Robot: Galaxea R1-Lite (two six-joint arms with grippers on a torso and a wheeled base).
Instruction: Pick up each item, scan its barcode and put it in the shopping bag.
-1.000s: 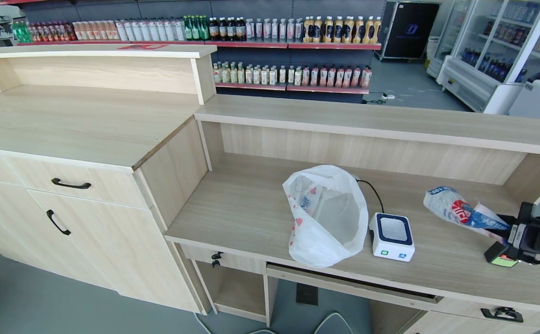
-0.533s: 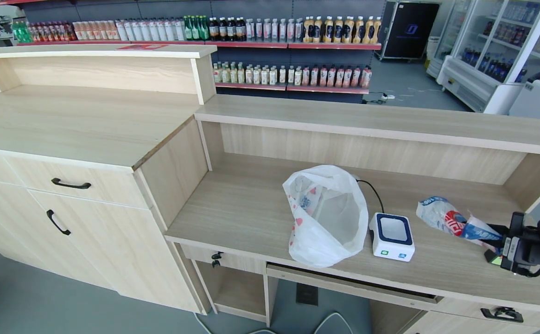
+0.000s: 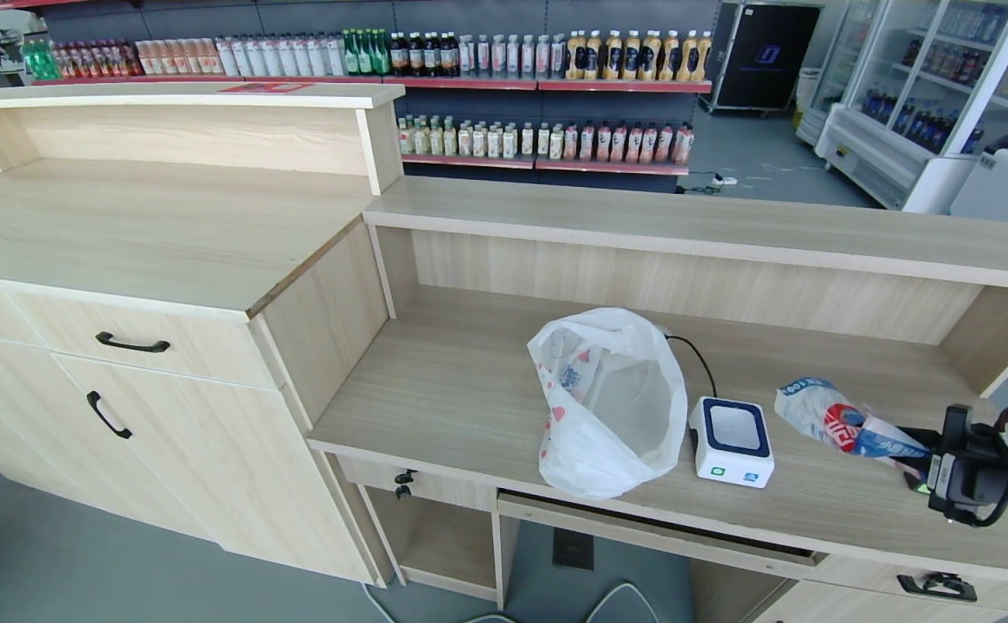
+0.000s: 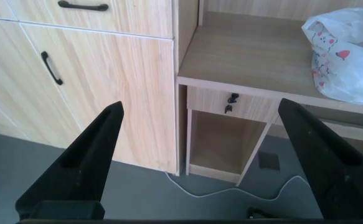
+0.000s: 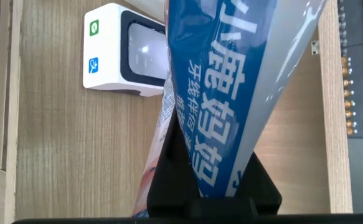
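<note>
My right gripper (image 3: 917,460) is shut on one end of a blue, white and red dental floss packet (image 3: 841,423), held low over the counter to the right of the scanner. The packet (image 5: 231,93) stretches away from the gripper toward the white barcode scanner (image 5: 126,59) with its dark window. That scanner (image 3: 731,440) sits on the wooden counter (image 3: 452,389) beside the open white shopping bag (image 3: 607,402) with red heart prints. My left gripper (image 4: 209,165) hangs open at the counter's left front, facing the cabinet; the bag (image 4: 346,53) lies far off.
A black cable (image 3: 701,359) runs from the scanner behind the bag. The counter has a raised back wall (image 3: 685,281) and a shelf on top. Cabinets with black handles (image 3: 131,344) stand at the left. Store shelves of bottles (image 3: 547,138) and fridges (image 3: 927,95) lie beyond.
My right gripper has carried the packet down and left, closer to the scanner, with its far end now lower over the counter. The bag and scanner have not moved.
</note>
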